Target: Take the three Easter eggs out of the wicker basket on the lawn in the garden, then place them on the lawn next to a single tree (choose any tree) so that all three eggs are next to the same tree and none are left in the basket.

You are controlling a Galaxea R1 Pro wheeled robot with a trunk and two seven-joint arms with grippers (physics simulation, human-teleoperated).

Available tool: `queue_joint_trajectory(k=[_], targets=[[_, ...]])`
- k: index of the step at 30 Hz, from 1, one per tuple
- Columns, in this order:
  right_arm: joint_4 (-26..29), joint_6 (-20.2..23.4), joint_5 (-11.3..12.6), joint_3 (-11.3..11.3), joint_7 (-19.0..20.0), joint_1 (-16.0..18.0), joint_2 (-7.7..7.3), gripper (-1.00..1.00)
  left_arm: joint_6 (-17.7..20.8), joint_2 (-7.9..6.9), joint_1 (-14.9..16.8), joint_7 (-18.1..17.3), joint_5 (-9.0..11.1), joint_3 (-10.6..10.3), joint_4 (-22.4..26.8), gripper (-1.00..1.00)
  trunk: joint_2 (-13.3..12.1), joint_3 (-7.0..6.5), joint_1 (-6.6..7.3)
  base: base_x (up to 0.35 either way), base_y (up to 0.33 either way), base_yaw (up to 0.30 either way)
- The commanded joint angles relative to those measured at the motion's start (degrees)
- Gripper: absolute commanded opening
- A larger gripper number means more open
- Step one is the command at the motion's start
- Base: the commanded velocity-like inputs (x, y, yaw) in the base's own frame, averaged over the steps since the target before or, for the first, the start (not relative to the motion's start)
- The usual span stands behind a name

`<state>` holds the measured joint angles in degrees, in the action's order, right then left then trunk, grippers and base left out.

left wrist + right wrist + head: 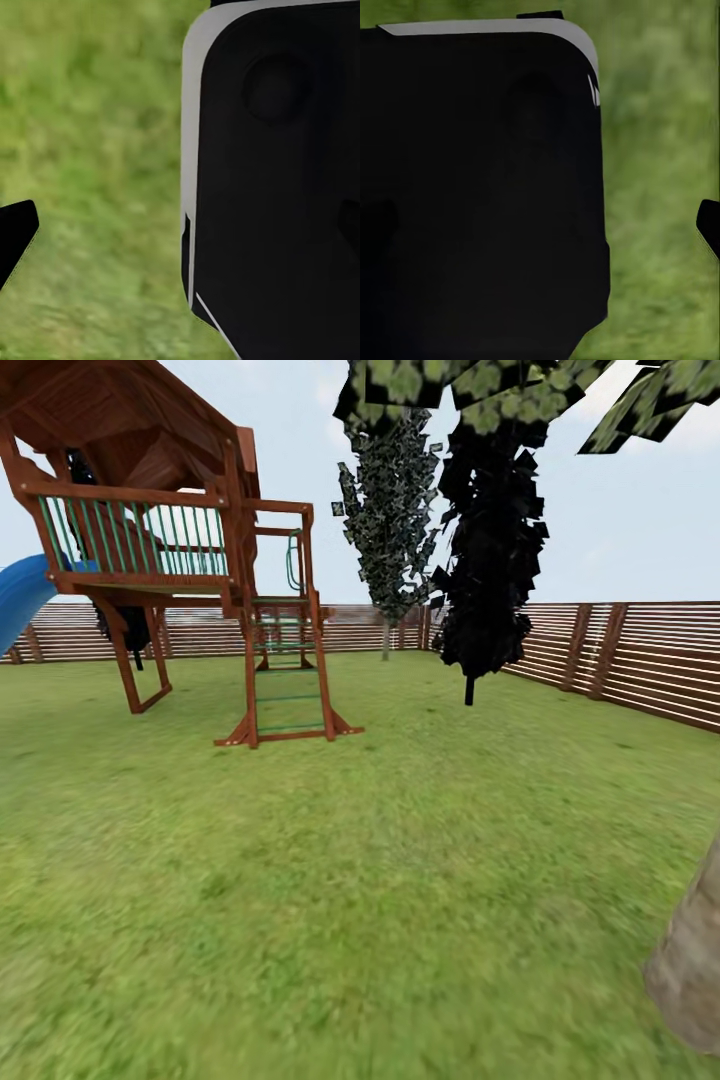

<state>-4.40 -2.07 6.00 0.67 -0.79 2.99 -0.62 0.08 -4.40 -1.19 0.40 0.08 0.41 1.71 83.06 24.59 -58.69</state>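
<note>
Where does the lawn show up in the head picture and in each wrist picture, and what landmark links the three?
Head view: the mottled green grass lawn fills the lower half, running back to the brown slatted wooden fence.
Left wrist view: blurred lawn beside a black rounded casing.
Right wrist view: blurred lawn beside a black casing.
Shared landmark: the grass itself.

Mottled grassy lawn (350,900), slatted wooden fence (640,655).

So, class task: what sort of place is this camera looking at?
Most likely a fenced back garden with a play area: a lawn, a wooden play tower with a blue slide, trees, and a slatted fence around it.
</note>
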Motion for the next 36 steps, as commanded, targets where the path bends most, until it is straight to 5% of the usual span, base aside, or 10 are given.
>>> queue_joint_trajectory(k=[1, 36], targets=[[-0.17, -0.26, 0.59, 0.11, -0.01, 0.09, 0.01, 1.00, 0.01, 0.00, -0.04, 0.04, 0.01, 0.03, 0.11, 1.00, 0.02, 0.02, -0.04, 0.328, 0.000, -0.099], [-0.17, -0.28, 0.41, 0.15, 0.01, 0.09, 0.22, 1.00, 0.01, 0.01, -0.04, 0.04, 0.01, 0.03, 0.14, 1.00, 0.02, -0.35, -0.04, 0.328, 0.000, -0.046]])
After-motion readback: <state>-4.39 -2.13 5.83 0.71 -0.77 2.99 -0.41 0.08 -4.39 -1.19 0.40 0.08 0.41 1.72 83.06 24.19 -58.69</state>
